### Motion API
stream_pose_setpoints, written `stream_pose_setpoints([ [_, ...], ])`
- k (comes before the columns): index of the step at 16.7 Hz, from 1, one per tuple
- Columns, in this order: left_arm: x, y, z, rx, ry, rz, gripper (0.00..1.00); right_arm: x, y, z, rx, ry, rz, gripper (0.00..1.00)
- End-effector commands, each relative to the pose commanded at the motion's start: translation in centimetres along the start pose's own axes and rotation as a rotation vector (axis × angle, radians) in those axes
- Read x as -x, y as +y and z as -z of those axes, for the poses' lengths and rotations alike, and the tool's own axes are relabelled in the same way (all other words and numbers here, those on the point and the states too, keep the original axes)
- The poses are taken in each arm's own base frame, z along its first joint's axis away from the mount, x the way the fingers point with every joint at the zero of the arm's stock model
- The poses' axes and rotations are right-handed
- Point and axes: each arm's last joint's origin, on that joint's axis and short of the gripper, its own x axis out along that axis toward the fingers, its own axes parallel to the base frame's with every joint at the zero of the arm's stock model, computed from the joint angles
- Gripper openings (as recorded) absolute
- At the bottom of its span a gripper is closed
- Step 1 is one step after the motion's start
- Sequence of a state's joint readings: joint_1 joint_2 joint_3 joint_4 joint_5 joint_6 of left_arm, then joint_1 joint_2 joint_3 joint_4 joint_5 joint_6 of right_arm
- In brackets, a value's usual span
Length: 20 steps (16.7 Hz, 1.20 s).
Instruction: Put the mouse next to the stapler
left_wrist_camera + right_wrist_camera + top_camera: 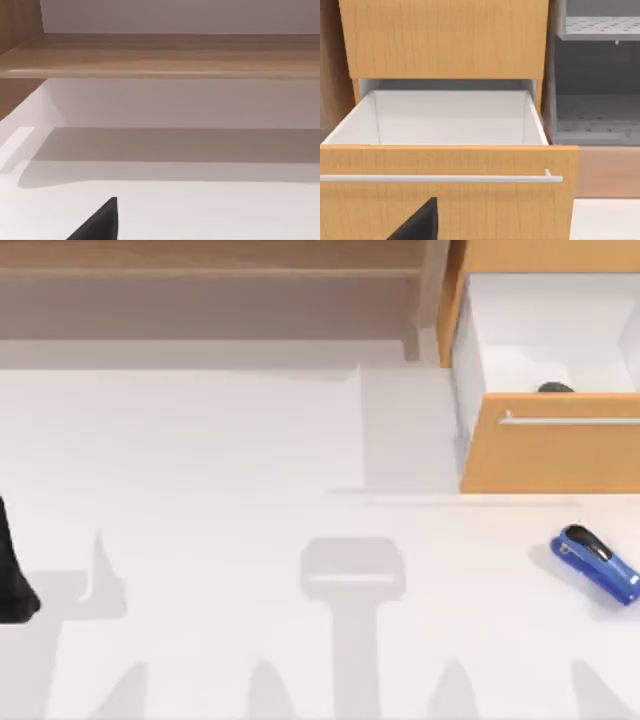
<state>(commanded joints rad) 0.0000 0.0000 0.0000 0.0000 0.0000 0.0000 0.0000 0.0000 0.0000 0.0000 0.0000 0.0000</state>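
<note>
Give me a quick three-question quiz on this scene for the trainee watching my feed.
1. True or false: the mouse lies inside the open drawer.
2. Where is the stapler? A) in the drawer B) on the table, in front of the drawer C) on the shelf
3. Fill in: the drawer front carries a silver ____.

Key: 1 true. 2 B. 3 handle.
</note>
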Motion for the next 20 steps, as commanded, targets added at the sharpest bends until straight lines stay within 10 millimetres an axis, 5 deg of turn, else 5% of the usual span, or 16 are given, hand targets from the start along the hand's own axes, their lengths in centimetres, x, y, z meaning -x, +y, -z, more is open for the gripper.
stream_pose_setpoints([
  [5, 0.0, 0.0, 0.0, 0.0, 0.0, 0.0, 1.0, -0.1, 0.0, -1.2, -0.005, 0.034, -0.001, 1.0],
  [11, 0.0, 0.0, 0.0, 0.0, 0.0, 0.0, 1.0, -2.4, 0.4, -7.6, -0.028, 0.266, -0.015, 1.0],
  [16, 0.0, 0.0, 0.0, 0.0, 0.0, 0.0, 1.0, -9.4, 1.3, -13.2, -0.045, 0.568, -0.031, 1.0],
  [20, 0.0, 0.0, 0.0, 0.0, 0.0, 0.0, 1.0, -17.9, 2.9, -14.5, -0.048, 0.835, -0.036, 1.0],
])
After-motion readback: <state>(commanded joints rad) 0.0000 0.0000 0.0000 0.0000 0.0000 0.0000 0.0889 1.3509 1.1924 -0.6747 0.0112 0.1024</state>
